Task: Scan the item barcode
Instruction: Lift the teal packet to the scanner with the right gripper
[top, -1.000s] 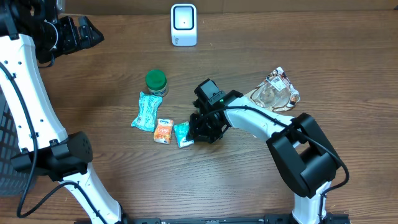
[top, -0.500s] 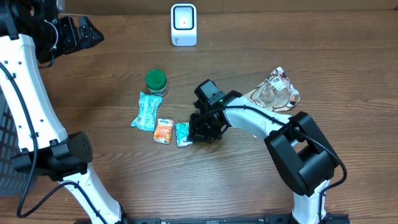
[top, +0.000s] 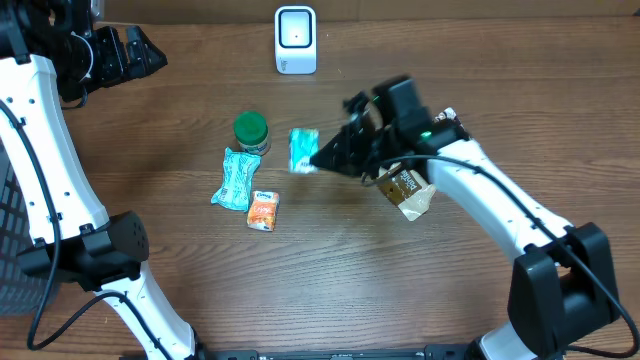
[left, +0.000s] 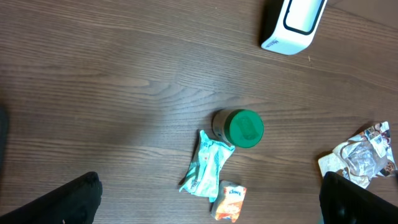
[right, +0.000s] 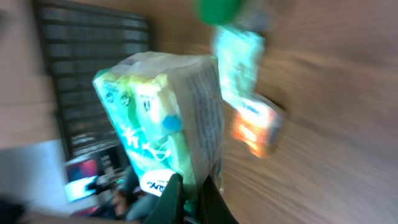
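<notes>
Table (top: 330, 300): brown wood, and it fills most of the view from above.
Jar (top: 251, 130): small, with a green lid, standing up, left of the middle. The left wrist view (left: 241, 127) shows its round top.
Long packet (top: 236, 178): light blue-green, lying flat, down and left of the jar, its top end right by the jar.
Orange packet (top: 263, 211): small, flat, just beside the low end of the long packet.
Bag (top: 408, 192): crinkly, brown and clear, right of the middle, partly hidden.
Basket (top: 8, 270): dark, at the far left edge.
</notes>
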